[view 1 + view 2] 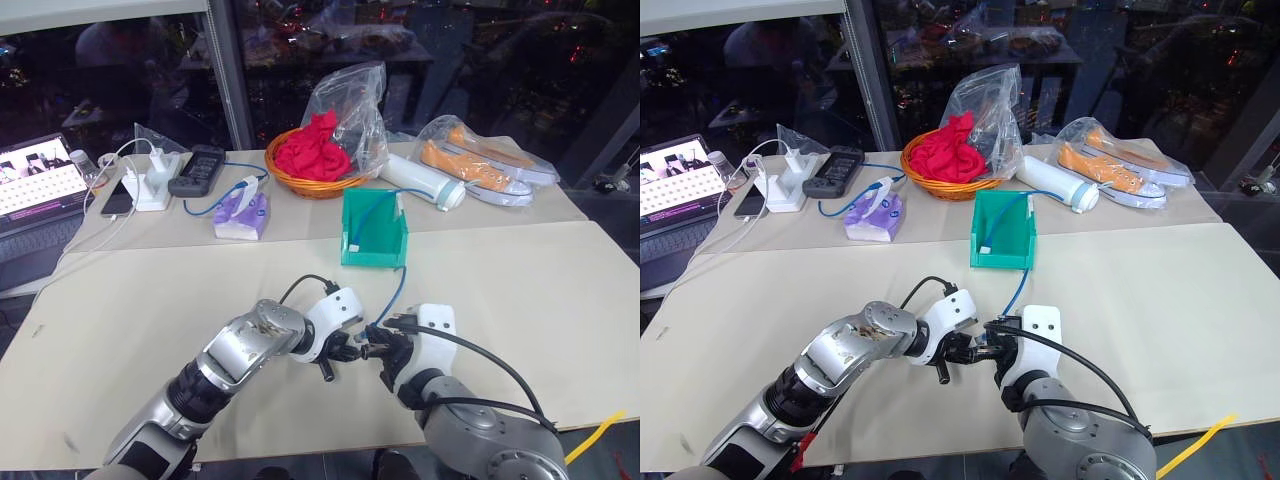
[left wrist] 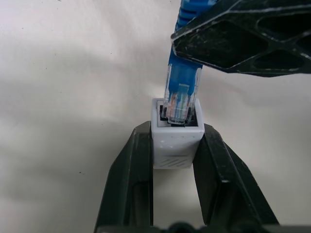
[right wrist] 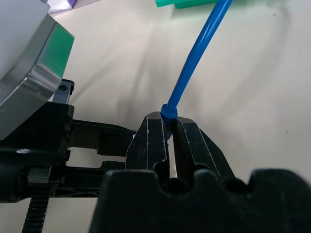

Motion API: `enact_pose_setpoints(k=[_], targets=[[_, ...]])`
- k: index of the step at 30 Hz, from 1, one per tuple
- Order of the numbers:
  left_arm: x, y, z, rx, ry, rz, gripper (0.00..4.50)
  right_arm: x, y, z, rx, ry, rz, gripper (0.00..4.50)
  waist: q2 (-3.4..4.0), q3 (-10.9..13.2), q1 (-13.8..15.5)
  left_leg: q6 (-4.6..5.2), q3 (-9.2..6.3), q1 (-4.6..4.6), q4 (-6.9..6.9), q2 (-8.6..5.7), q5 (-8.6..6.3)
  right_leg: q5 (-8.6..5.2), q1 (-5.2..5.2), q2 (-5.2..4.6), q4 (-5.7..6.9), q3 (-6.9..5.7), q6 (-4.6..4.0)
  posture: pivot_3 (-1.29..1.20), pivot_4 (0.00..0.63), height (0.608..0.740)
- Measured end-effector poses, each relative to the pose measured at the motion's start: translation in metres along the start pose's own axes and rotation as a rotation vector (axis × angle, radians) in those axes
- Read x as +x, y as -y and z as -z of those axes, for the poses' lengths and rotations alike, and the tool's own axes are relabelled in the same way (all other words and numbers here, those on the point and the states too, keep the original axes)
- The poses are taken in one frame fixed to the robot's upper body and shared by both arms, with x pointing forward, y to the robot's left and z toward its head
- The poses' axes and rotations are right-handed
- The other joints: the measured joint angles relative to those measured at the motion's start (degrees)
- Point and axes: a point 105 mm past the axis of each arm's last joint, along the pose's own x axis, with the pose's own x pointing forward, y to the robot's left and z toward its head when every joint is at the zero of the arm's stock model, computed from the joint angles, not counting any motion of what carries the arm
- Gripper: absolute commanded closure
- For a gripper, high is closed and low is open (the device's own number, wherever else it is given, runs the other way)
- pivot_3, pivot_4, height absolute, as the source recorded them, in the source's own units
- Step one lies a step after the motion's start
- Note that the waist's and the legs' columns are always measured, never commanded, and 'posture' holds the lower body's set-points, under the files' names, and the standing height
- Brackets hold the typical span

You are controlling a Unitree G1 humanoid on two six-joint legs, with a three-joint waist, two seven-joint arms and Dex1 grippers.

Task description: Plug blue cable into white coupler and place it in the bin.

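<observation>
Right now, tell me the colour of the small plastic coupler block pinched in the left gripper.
White, with a dark socket opening; the small plastic coupler block shows best in the left wrist view.

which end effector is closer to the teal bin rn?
Right, slightly. The right end effector, shut on the blue cable, sits just below the bin. The left end effector, holding the white coupler, meets it from the left.

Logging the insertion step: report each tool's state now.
Left tool: closed on the white coupler.
Right tool: closed on the blue cable, plug at the coupler's socket.
</observation>
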Motion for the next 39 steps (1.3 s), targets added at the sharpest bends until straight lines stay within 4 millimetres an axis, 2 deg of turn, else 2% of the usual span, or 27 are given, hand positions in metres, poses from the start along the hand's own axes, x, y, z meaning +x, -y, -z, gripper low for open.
enact_pose_setpoints(k=[13,22,32,34,39], targets=[[0.003,-0.001,-0.001,-0.008,0.003,-0.034,3.86,0.005,-0.001,-0.004,-0.054,-0.025,-0.013,4.5,-0.02,-0.1,0.2,0.03,-0.02,0.16,0.02,0.0,-0.02,0.0,0.12,0.0,0.0,0.0,-0.01,0.0,0.15,0.74],[0.018,0.005,-0.008,-0.076,0.047,-0.039,3.86,0.002,0.004,0.0,-0.074,-0.031,0.03,4.5,-0.06,-0.4,1.7,-0.23,-0.05,0.15,0.05,-0.09,0.13,0.0,0.25,-0.06,-0.07,0.01,0.01,0.0,0.15,0.74],[0.017,0.004,-0.004,-0.058,0.049,-0.026,3.86,-0.001,0.007,0.003,-0.006,-0.022,0.025,4.5,-0.15,-0.6,1.3,-0.23,-0.07,0.15,0.0,-0.07,0.13,-0.02,0.16,-0.03,-0.05,0.01,0.03,0.0,0.15,0.74],[0.013,0.002,0.001,-0.008,0.047,-0.015,2.83,-0.004,0.006,0.005,0.015,-0.021,0.011,4.5,-0.15,-0.6,1.2,-0.23,-0.08,0.15,-0.07,-0.03,0.13,-0.04,0.09,0.0,-0.04,0.01,-0.01,0.0,0.15,0.74],[-0.005,-0.003,0.017,0.088,0.071,0.04,0.94,-0.01,0.02,0.004,0.07,-0.011,0.048,4.5,-0.15,-0.6,0.1,-0.26,-0.07,0.15,-0.27,0.02,0.14,-0.08,-0.06,0.02,-0.02,0.01,-0.08,0.0,0.15,0.74]])
